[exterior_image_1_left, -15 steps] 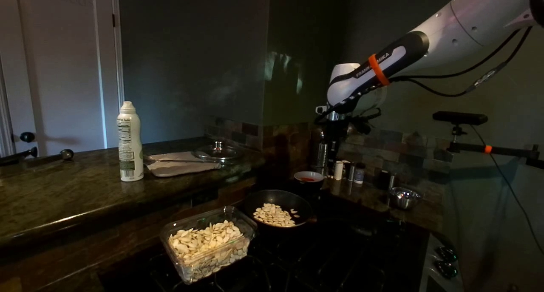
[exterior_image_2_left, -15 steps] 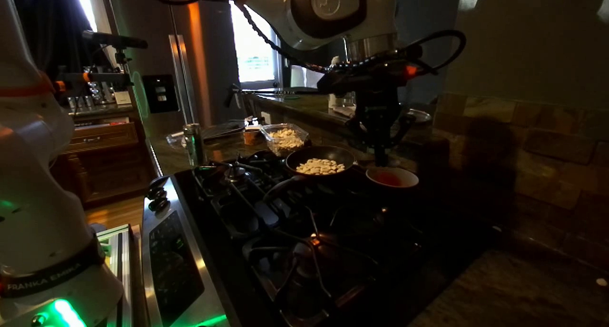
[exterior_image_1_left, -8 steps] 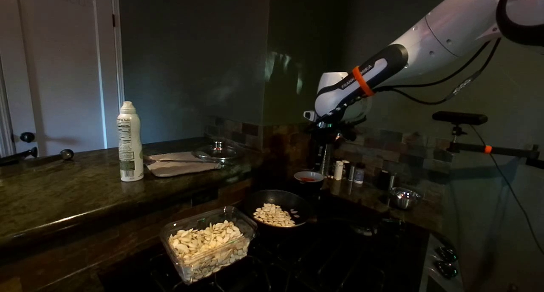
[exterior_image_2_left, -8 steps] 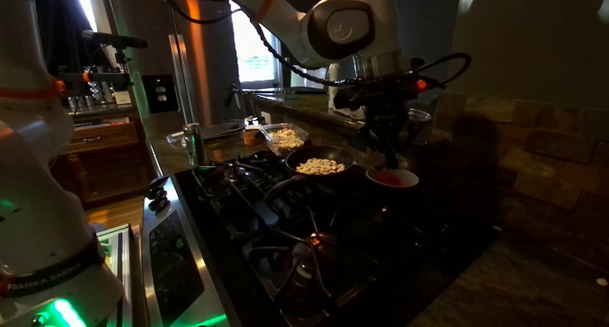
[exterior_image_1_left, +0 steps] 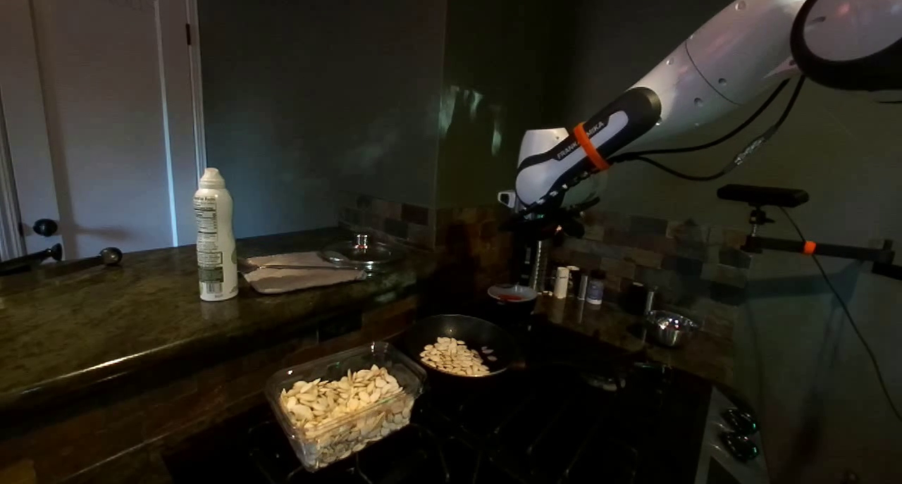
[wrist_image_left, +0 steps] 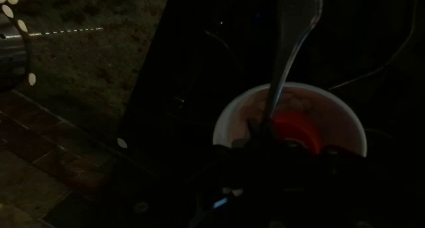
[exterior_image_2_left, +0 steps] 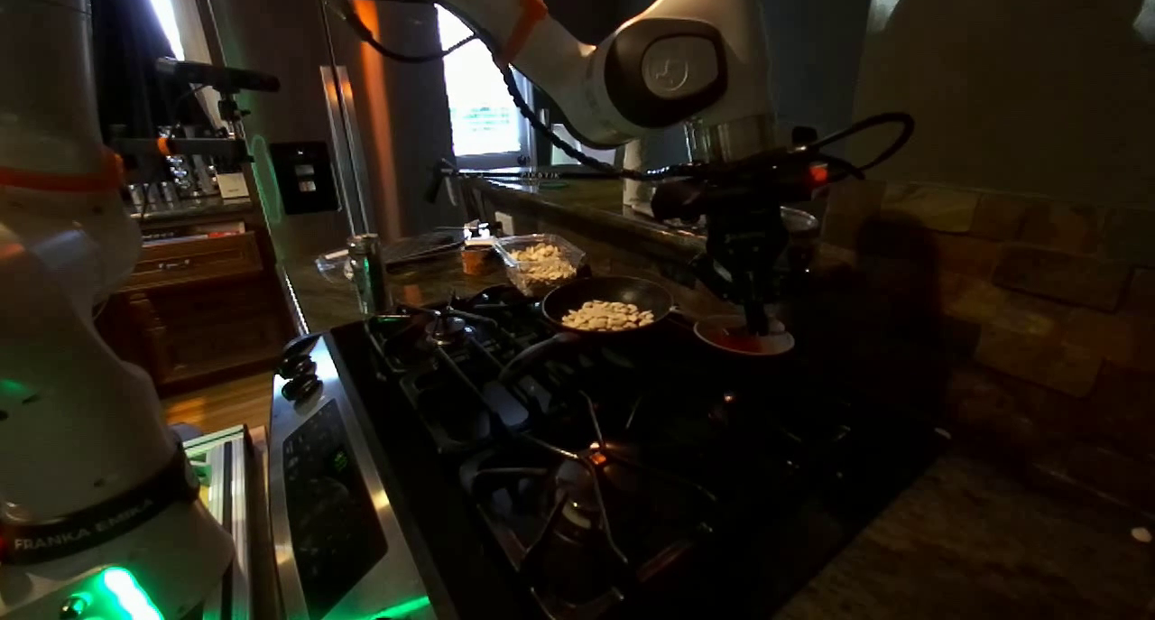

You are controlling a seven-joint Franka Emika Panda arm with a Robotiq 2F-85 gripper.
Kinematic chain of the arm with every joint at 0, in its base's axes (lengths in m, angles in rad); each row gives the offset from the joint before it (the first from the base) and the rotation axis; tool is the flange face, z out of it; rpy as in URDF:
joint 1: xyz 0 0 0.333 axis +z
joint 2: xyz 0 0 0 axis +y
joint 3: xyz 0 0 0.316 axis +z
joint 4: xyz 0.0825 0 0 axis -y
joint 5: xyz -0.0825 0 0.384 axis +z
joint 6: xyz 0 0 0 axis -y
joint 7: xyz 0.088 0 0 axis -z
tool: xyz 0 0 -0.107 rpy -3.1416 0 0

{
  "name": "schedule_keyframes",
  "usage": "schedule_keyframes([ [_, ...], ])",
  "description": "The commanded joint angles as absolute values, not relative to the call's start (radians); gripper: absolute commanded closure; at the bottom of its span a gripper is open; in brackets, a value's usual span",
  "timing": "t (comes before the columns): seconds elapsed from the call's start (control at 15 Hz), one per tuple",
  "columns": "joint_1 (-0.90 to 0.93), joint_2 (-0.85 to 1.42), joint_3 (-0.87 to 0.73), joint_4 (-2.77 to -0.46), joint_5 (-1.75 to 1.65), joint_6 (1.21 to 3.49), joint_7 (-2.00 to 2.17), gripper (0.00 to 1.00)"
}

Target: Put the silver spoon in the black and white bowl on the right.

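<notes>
The black and white bowl (exterior_image_2_left: 783,342) stands on the dark stove beside the pan, with a red substance inside. It also shows in an exterior view (exterior_image_1_left: 526,292) and in the wrist view (wrist_image_left: 360,130), where its near part is hidden behind my gripper. The silver spoon (wrist_image_left: 294,32) shows in the wrist view; its handle sticks up from between my fingers, tilted across the bowl. My gripper (wrist_image_left: 260,131) is shut on the spoon. In an exterior view my gripper (exterior_image_2_left: 758,324) has its fingertips at the bowl's opening. The spoon's lower end is hidden; the fingers are very dark.
A black pan (exterior_image_2_left: 577,292) with pale seeds sits next to the bowl. A clear tub (exterior_image_1_left: 310,445) of seeds stands beyond it. Shakers (exterior_image_1_left: 561,284) and a metal bowl (exterior_image_1_left: 673,332) stand by the wall. A metal cylinder (wrist_image_left: 11,52) shows in the wrist view.
My arm has come down and shifted toward the bowl. The fingertips, earlier above and behind the bowl, now reach its opening. The bowl and pan have not moved.
</notes>
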State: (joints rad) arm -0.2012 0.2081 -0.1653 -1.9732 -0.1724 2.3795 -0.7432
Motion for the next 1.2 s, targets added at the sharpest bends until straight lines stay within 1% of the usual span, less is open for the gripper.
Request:
schedule_keyframes([
  [0.0,-0.207,0.239,-0.161,-1.950,-0.208,2.370,-0.730,0.99],
  [0.13,-0.208,0.243,-0.158,-1.950,-0.202,2.366,-0.733,0.99],
  [0.2,-0.207,0.239,-0.156,-1.954,-0.200,2.355,-0.731,0.69],
  [0.27,-0.206,0.234,-0.155,-1.959,-0.198,2.349,-0.732,0.68],
  [0.33,-0.205,0.222,-0.153,-1.968,-0.195,2.341,-0.730,0.62],
  [0.47,-0.202,0.193,-0.150,-1.983,-0.186,2.312,-0.725,0.46],
  [0.6,-0.201,0.158,-0.144,-1.999,-0.174,2.297,-0.729,0.33],
  [0.67,-0.200,0.141,-0.142,-2.004,-0.170,2.291,-0.727,0.24],
  [0.87,-0.204,0.076,-0.121,-2.028,-0.083,2.243,-0.799,0.02],
  [0.93,-0.208,0.048,-0.107,-2.043,-0.001,2.202,-0.875,0.00],
  [1.13,-0.184,-0.014,-0.104,-2.090,0.088,2.073,-0.984,0.00],
])
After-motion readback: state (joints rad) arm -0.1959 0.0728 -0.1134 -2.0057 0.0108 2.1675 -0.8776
